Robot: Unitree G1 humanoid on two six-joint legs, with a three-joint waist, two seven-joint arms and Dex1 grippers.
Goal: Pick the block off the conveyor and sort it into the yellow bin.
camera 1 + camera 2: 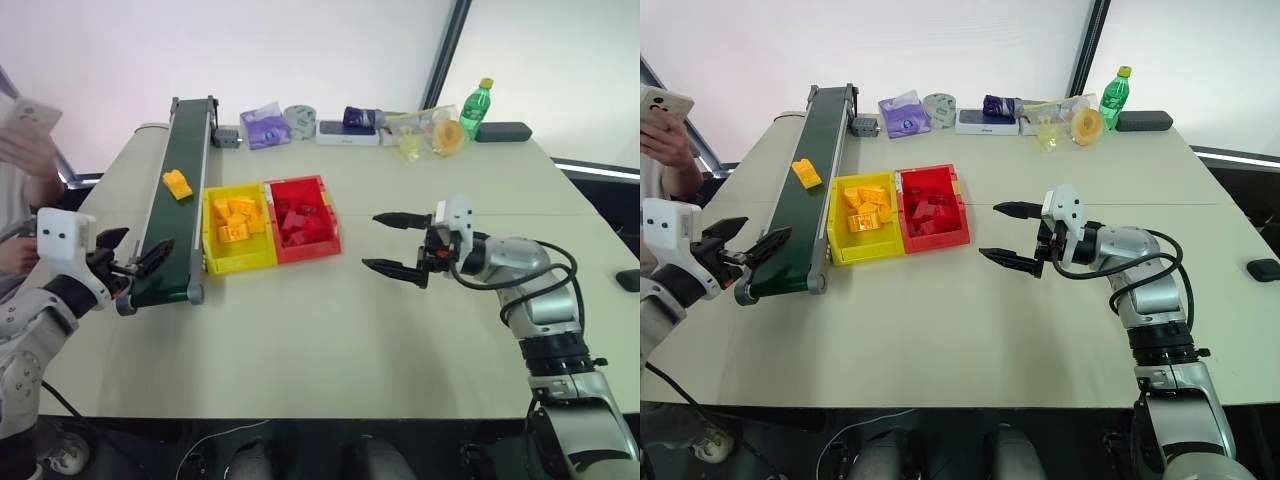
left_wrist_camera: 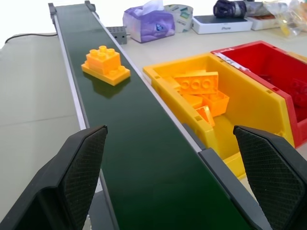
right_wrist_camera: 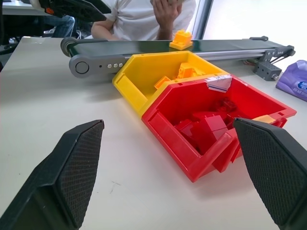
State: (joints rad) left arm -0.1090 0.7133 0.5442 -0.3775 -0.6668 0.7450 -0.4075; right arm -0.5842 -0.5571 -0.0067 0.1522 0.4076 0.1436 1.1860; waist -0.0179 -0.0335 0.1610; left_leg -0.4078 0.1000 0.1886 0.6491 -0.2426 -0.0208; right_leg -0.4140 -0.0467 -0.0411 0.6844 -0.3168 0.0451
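A long, narrow dark green conveyor belt with grey metal side rails (image 1: 180, 190) runs away across a pale tabletop (image 1: 330, 330). A small yellow-orange plastic brick (image 1: 177, 183) lies on the belt, about midway along it, touched by neither gripper. Just beside the belt's right rail sits a rectangular bright yellow plastic bin (image 1: 212, 262) already holding several yellow bricks, joined to a matching red bin (image 1: 331, 233) filled with red bricks. The left gripper (image 1: 133, 259) hangs at the near end of the belt, its two black fingers spread wide apart and empty. The right gripper (image 1: 392, 242) hovers over the table to the right of the red bin, pointing toward it, fingers likewise wide apart and empty. A person's hand (image 1: 28, 150) holds a phone beyond the table's left edge.
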